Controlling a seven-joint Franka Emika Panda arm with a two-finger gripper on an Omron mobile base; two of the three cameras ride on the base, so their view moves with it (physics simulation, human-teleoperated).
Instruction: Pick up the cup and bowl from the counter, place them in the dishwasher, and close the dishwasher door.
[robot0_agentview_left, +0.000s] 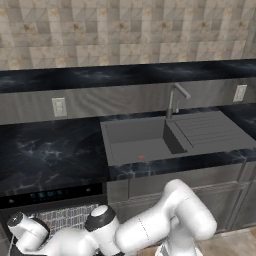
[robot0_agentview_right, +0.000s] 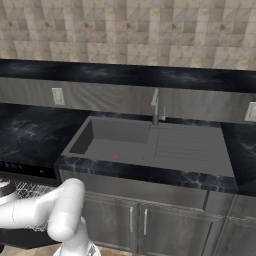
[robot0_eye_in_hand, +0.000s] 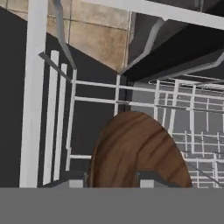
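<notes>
we can't tell if the gripper (robot0_eye_in_hand: 111, 181) grips the bowl (robot0_eye_in_hand: 135, 148); let it settle flat in the rack (robot0_eye_in_hand: 192, 131) corner.

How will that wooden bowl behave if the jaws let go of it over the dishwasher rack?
The bowl looks rigid and wood-grained, so probably light and unlikely to break. Its round shape, seemingly held on edge above the white wire rack, suggests it could roll or tip flat.
</notes>
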